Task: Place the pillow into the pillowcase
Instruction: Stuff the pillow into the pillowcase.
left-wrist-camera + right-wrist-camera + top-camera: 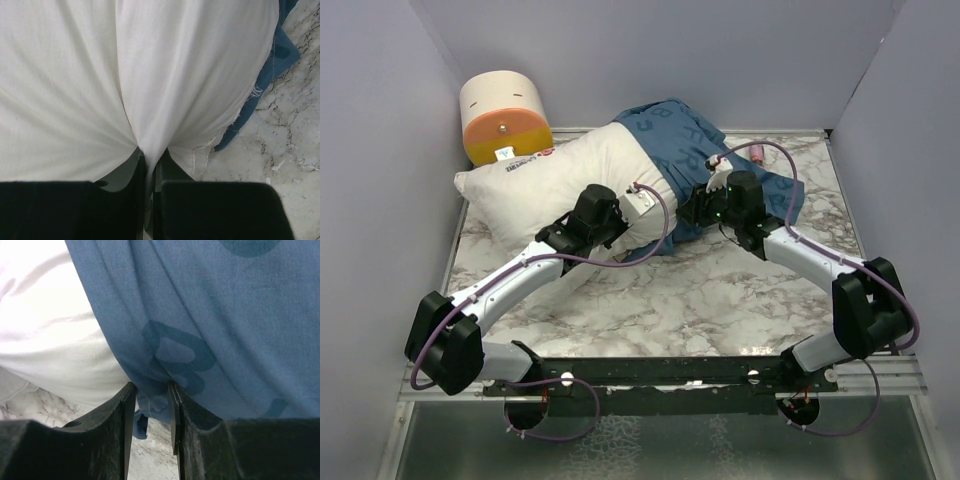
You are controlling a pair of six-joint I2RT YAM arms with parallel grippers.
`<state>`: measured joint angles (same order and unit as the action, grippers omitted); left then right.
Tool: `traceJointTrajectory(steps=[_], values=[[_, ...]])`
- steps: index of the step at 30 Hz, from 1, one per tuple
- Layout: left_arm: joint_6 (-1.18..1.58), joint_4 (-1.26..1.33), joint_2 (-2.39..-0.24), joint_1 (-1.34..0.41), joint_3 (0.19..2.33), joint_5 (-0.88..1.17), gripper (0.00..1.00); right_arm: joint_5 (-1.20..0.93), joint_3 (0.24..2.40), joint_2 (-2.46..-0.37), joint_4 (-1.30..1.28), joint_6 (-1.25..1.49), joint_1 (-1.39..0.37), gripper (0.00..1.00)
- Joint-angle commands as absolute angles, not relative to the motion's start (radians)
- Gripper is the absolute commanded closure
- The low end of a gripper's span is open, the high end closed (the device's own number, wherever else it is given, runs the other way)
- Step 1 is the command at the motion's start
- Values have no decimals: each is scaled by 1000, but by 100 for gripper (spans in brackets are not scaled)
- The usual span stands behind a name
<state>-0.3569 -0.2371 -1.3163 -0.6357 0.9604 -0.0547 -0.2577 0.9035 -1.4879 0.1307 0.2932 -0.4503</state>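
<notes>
Left gripper point(149, 161) pinches pillow point(190, 75), right gripper point(150, 392) is part open around pillowcase point(225, 315) fold. Overhead and right wrist views show the pillow's right end covered.

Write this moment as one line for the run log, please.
left tool: pinching plump white fabric pillow | right tool: part open around dark blue printed fabric pillowcase | pillow: one end inside pillowcase

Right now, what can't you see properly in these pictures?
- How far the plump white fabric pillow reaches inside the dark blue printed fabric pillowcase: top view, the case covers it.
- The pillow's printed label: top view, too small to read.
- Where the left gripper pinches and the right gripper sits part open: top view, their wrists hide it.
- The bottom of the cream and orange round cylinder: top view, behind the pillow.
</notes>
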Motion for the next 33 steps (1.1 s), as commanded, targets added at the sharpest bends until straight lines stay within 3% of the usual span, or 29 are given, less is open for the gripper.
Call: traceJointTrajectory(steps=[1, 4, 9, 16, 23, 28, 33], values=[[-327, -243, -1321, -637, 935, 47, 99, -214, 950, -1538, 136, 270, -454, 67], [-328, -240, -1319, -637, 933, 49, 99, -224, 964, -1560, 136, 265, -458, 70], [-326, -231, -1316, -627, 929, 60, 100, -348, 932, -1483, 167, 231, -479, 98], [-278, -192, -1320, -556, 947, 181, 100, -636, 939, -1339, 264, 272, -543, 99], [-144, -166, -1378, -542, 1063, 332, 100, -805, 1214, -1534, 397, 463, -621, 99], [-71, -159, -1375, -542, 1127, 387, 100, -715, 1329, -1582, 344, 492, -628, 99], [-50, -174, -1325, -542, 1119, 405, 100, -623, 1129, -1475, 332, 504, -474, 99]])
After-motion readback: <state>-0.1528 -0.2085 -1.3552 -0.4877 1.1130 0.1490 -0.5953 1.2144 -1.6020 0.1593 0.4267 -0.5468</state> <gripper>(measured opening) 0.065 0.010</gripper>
